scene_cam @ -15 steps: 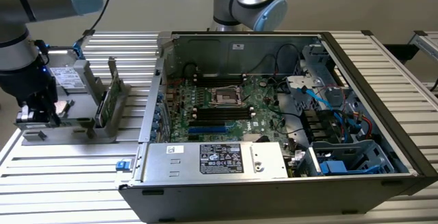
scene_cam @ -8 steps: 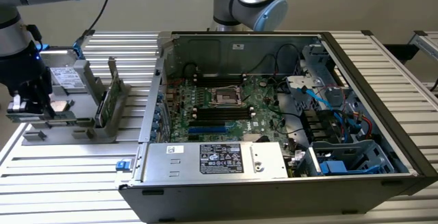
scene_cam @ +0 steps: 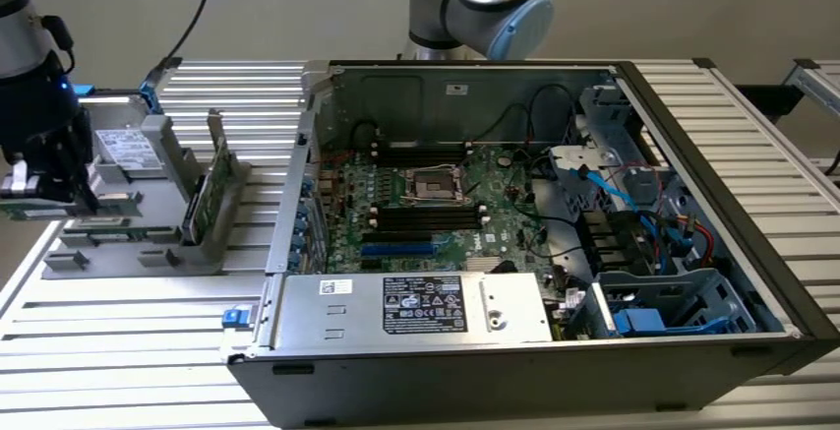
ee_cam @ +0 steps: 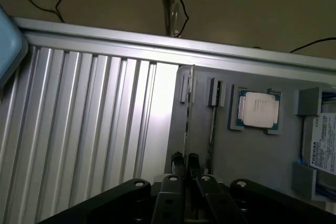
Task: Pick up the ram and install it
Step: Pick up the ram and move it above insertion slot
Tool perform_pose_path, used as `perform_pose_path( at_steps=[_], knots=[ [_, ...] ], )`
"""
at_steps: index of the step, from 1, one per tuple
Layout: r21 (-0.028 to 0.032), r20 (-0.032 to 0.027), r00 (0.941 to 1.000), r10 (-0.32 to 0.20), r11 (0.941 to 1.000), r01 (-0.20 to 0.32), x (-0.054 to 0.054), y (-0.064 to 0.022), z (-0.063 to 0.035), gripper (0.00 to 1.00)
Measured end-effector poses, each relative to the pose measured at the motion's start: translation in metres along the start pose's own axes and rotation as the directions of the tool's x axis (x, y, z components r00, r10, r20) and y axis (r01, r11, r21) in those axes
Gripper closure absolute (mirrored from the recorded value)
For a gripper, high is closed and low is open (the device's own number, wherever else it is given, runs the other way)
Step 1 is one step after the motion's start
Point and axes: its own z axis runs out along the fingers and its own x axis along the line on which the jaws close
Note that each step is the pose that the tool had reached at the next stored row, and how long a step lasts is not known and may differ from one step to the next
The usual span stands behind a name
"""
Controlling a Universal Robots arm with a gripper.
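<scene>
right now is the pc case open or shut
Open. The computer case has no side panel on, so the motherboard and the power supply show inside.

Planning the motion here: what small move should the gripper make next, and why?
Probably a short straight lift: the gripper looks shut on the ram over the grey tray, with a second stick standing close beside it.

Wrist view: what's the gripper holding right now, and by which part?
The gripper appears to pinch the ram across its thin edge, one finger on each flat face.
</scene>
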Motion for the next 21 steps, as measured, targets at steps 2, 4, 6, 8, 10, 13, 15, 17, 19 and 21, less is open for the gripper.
perform_pose_path(
  at_steps=[2, 4, 6, 8, 10, 13, 15, 17, 19, 21],
  knots=[
    [-0.006, 0.001, 1.0, 0.0, 1.0, 0.0, 0.002, -0.0017, -0.0073, 0.86],
    [-0.0119, 0.0025, 1.0, 0.0, 0.9999, 0.0, 0.003, -0.0038, -0.014, 0.86],
    [-0.018, 0.0043, 1.0, -0.001, 0.9998, 0.001, 0.005, -0.0061, -0.0207, 0.86],
    [-0.0229, 0.0067, 1.0, -0.001, 0.9997, 0.001, 0.007, -0.0091, -0.0261, 0.86],
    [-0.0279, 0.0088, 1.0, -0.001, 0.9996, 0.001, 0.008, -0.0124, -0.0301, 0.86],
    [-0.0367, 0.0117, 0.9999, -0.002, 0.9993, 0.002, 0.01, -0.018, -0.0346, 0.86],
    [-0.0429, 0.0131, 0.9999, -0.002, 0.9991, 0.002, 0.012, -0.022, -0.0372, 0.86],
    [-0.0488, 0.0146, 0.9999, -0.002, 0.9988, 0.002, 0.014, -0.0261, -0.0402, 0.86],
    [-0.0541, 0.0162, 0.9999, -0.002, 0.9985, 0.003, 0.015, -0.0302, -0.0433, 0.86],
    [-0.0589, 0.0178, 0.9998, -0.002, 0.9983, 0.003, 0.017, -0.0346, -0.0466, 0.86]
  ],
)
